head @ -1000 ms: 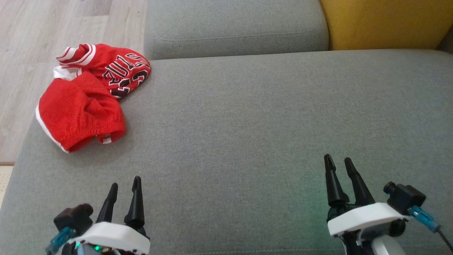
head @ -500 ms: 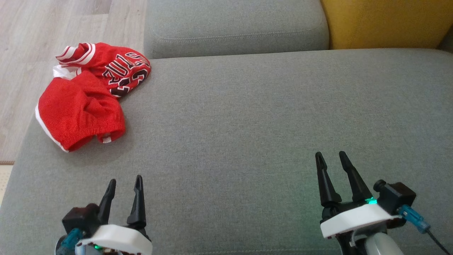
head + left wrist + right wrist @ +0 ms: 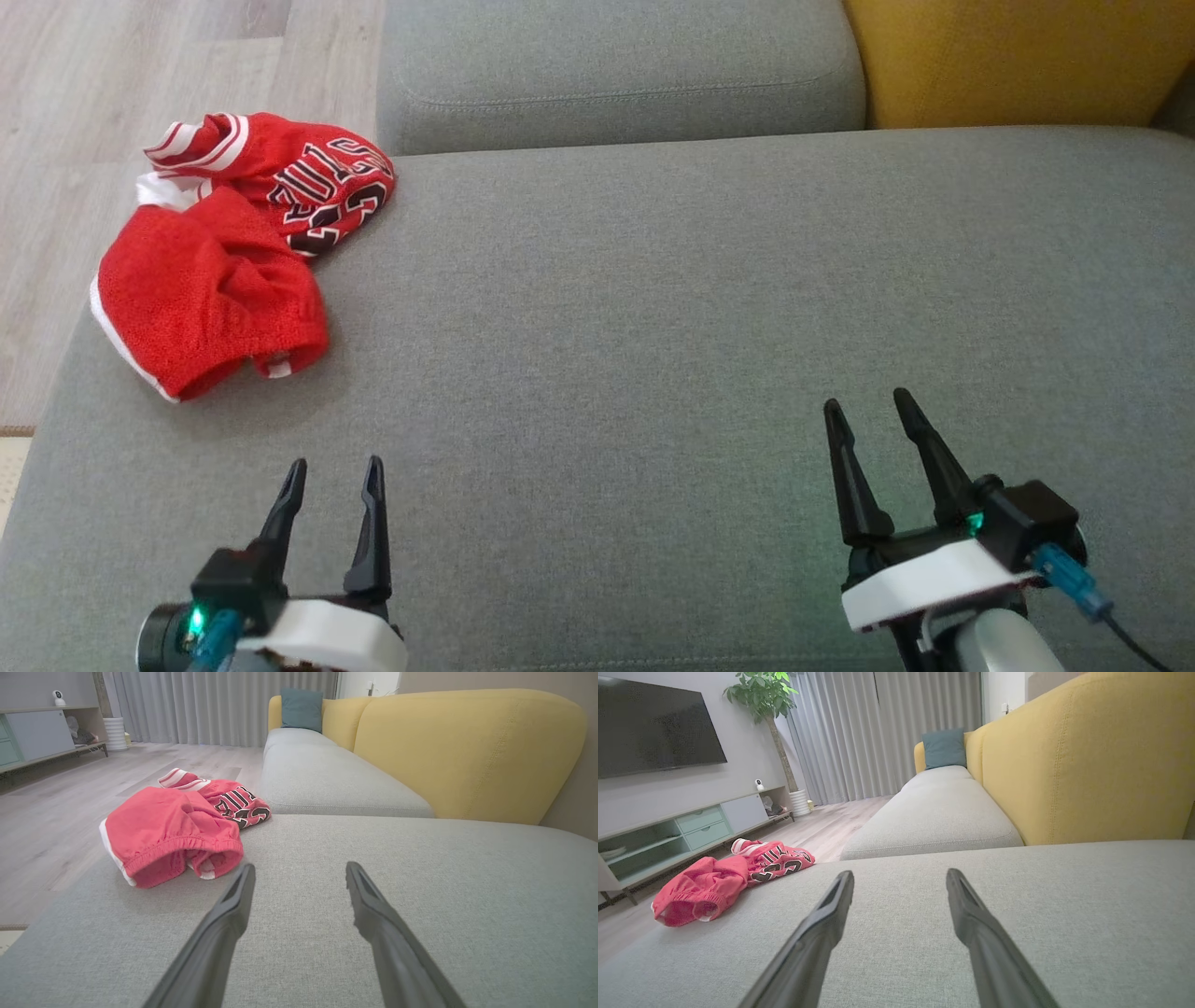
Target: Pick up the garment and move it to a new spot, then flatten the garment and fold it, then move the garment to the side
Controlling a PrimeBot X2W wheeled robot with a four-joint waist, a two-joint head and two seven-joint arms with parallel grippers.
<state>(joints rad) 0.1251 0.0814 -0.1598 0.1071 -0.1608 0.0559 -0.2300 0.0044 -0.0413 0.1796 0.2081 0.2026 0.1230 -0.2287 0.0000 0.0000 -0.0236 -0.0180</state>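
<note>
The garment (image 3: 322, 182), a red mesh jersey with black white-outlined lettering, lies crumpled at the far left corner of the grey sofa seat (image 3: 653, 308). It also appears in the left wrist view (image 3: 236, 802) and the right wrist view (image 3: 780, 858). A plain red cloth (image 3: 201, 294) with white edging lies against its near side, partly over it. My left gripper (image 3: 336, 464) hovers open above the seat, well short of the cloth. My right gripper (image 3: 866, 401) stands open far to the right. Both hold nothing.
The seat's left edge drops to a wooden floor (image 3: 56, 187). A second grey cushion (image 3: 616, 75) and a yellow backrest (image 3: 1018, 56) lie beyond. A TV cabinet (image 3: 682, 830) stands across the room.
The right gripper has slid a little left and forward. The left wrist has rolled, leaving its fingers more level. The clothes lie as before.
</note>
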